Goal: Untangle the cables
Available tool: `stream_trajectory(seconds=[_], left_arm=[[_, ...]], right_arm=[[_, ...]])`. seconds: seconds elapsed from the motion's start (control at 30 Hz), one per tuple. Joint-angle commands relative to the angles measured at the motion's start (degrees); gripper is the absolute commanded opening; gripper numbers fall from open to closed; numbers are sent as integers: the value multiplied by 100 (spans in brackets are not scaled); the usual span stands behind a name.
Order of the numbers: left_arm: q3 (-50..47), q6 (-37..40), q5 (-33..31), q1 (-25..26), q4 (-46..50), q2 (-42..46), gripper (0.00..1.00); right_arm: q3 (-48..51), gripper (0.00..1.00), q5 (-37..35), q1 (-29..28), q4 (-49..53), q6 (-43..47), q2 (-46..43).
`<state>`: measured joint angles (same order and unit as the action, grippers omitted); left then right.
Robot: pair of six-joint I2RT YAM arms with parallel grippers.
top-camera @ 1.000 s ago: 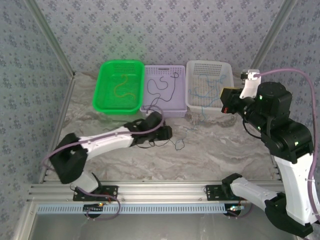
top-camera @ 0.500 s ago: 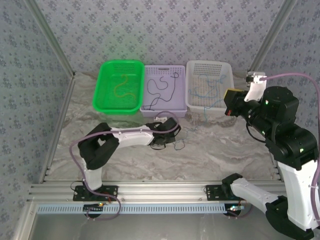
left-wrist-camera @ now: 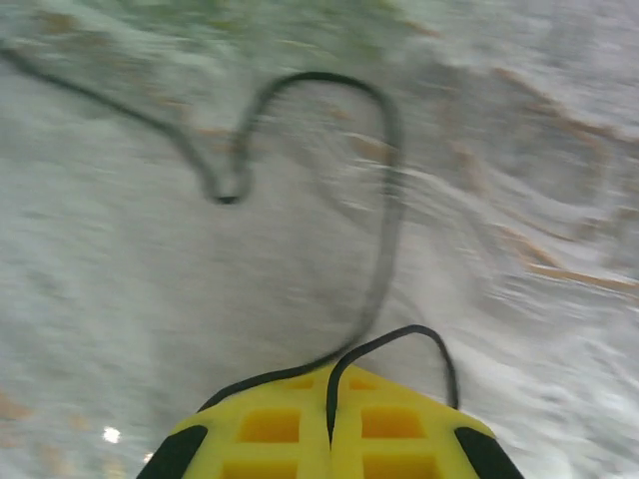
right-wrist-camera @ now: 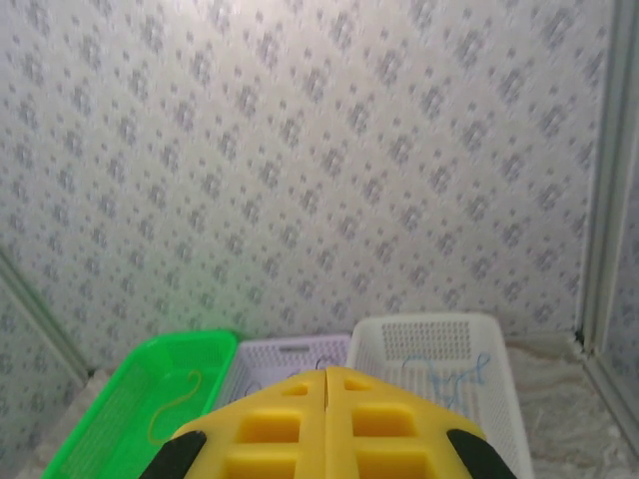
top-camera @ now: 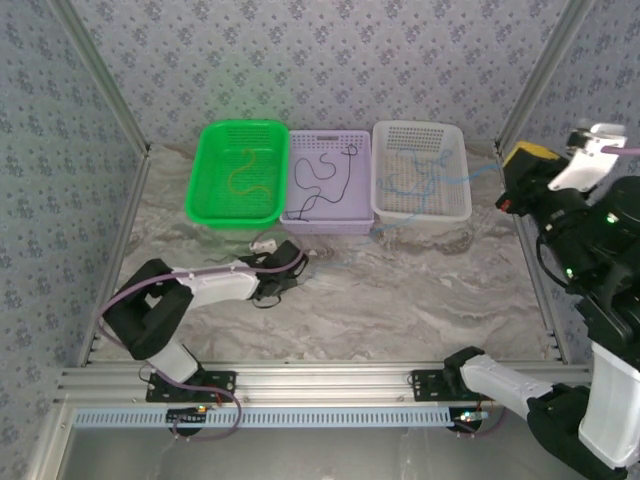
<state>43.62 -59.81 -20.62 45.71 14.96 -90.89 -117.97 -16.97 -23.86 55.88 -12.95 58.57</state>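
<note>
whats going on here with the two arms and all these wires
The robot is untangling thin cables. The left gripper is low on the table, shut on a black cable that loops out in front of it. The right gripper is shut and sits high, right of the white basket. A blue cable runs from that basket toward it, but whether it is gripped is unclear.

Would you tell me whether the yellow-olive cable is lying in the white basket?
No, the yellow-olive cable lies inside the green basket at the left end of the row, not the white basket.
</note>
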Motion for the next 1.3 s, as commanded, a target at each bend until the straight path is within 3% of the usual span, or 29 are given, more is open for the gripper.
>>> stream_trajectory(seconds=[0.0,0.23,0.33,0.43,0.77,0.93,1.07,1.27], left_arm=[[-294,262,-24,-207,7,308,0],[-45,698,399,-222,-402,480,0],[177,871,534,-71,-514,658,34],[426,1097,521,176,-535,956,52],[1121,1336,665,526,-153,1811,59],[962,1945,887,501,-370,2281,74],[884,1987,1165,373,-345,2451,73],[561,1878,1317,379,-474,2647,67]], right_arm=[[-372,0,-157,31,-141,275,133],[-473,0,381,31,8,231,550],[-318,0,370,48,16,299,516],[-265,0,396,74,121,369,516],[492,0,885,145,-26,182,323],[688,0,1414,175,-343,8,370],[670,0,1953,179,-471,-5,553],[633,0,1986,219,-520,35,656]])
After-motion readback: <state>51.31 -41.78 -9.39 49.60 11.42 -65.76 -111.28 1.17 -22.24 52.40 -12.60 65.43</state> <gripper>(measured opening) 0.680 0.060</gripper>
